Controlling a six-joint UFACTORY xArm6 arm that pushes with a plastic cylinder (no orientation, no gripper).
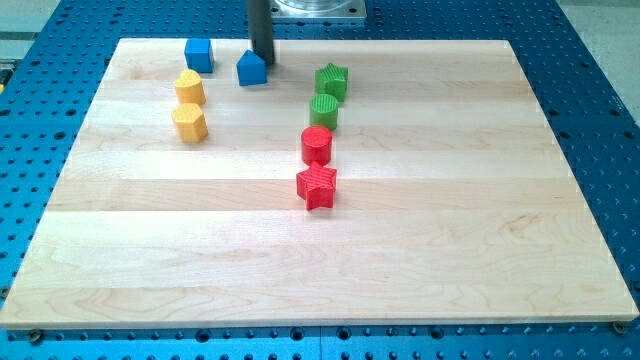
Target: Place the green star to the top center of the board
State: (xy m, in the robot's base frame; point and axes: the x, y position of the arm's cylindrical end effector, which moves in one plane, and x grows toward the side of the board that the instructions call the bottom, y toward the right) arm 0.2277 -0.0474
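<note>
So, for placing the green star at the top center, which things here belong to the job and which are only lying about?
Belongs to the job:
- green star block
- my tip, just right of the blue house-shaped block, left of the star
- wooden board

Only lying about:
- blue cube
- two yellow blocks
- green cylinder
- red cylinder
- red star

A blue block (252, 69) with a pointed top sat right at the tip, on the view's left side of it. A blue cube (199, 54) lay a bit farther to the view's left. Two yellow blocks (190, 88) (189, 123) stood below that, one under the other. To the view's right of the tip and lower down was a green round block (323, 112). Under it came a red round block (316, 145), then a red star (317, 186). All sat on a wooden board (450, 250).
</note>
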